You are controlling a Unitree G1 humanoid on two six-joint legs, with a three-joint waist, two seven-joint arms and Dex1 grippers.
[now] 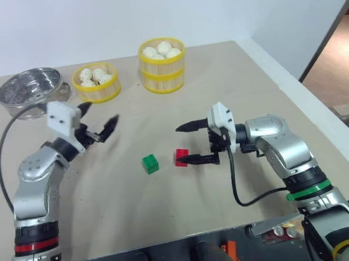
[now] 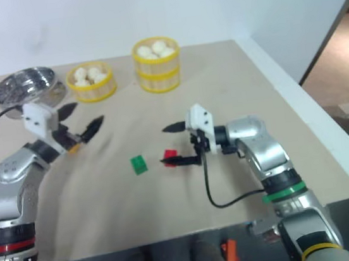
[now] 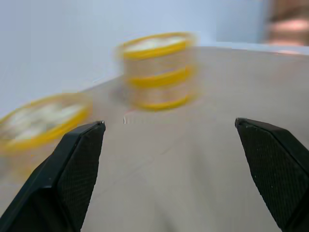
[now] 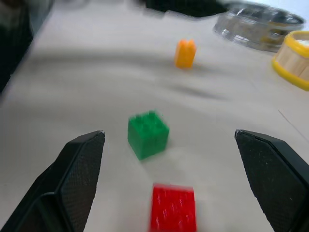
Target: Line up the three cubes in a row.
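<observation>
Beige tabletop [image 1: 233, 91] is stretching away from the robot toward a white wall, and both arms are working above it. Nearest the robot, the right gripper [image 1: 192, 143] is hanging low over the table with its fingers pointing toward the robot's left, spread wide and gripping nothing. Its lower fingertip is lying right against the near side of the red cube [image 1: 181, 156]; whether it is actually touching I cannot tell. That sideways pose looks suited to nudging or pinching the red cube along the line of cubes.

Just beside the red cube, on the robot's left, the green cube [image 1: 150, 164] is sitting flat on the table with its studs up, a small gap between the two. Seen from the right wrist, red, green and the orange-yellow cube [image 4: 185, 52] are falling roughly along one line, but the orange-yellow one is standing well apart from the green, close under the left arm. By my judgement the row is not yet closed up, and that far cube is the one needing to come in.

Farther out, the left gripper [image 1: 101, 124] is hovering above the table with its jaws wide apart and empty, aimed forward at the baskets. Beyond it, a low bamboo steamer [image 1: 97, 90] of white buns [image 1: 94, 75], a taller stacked steamer [image 1: 164, 74] and a metal steamer pan [image 1: 32, 92] are lining the far edge.
</observation>
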